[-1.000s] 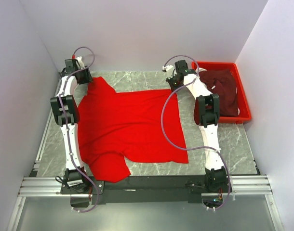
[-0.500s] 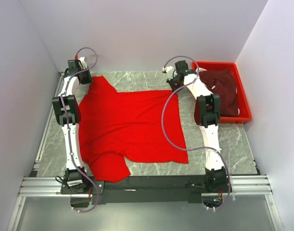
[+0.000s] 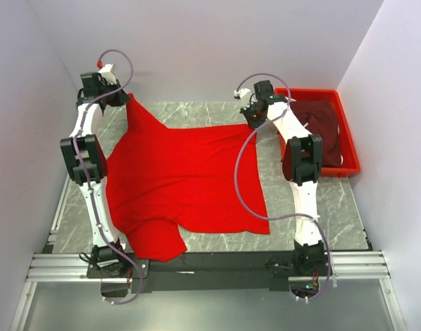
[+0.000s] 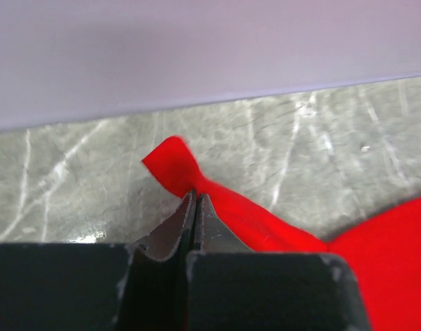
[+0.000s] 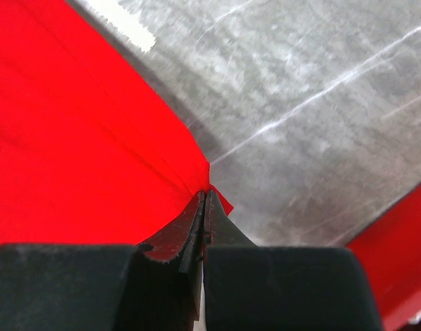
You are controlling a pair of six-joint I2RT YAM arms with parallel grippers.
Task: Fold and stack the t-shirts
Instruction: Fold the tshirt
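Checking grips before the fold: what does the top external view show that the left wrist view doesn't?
Only top external: the whole red t-shirt spread, the right end effector at its far corner, the maroon t-shirt in the red tray. Only left wrist: the left end effector shut on a pinched cloth tip. Both: the shirt and marble table.

The grey marbled worktop (image 3: 335, 207) carries a red shirt (image 3: 183, 179) spread across it and a red tray (image 3: 338, 170) at its far right.
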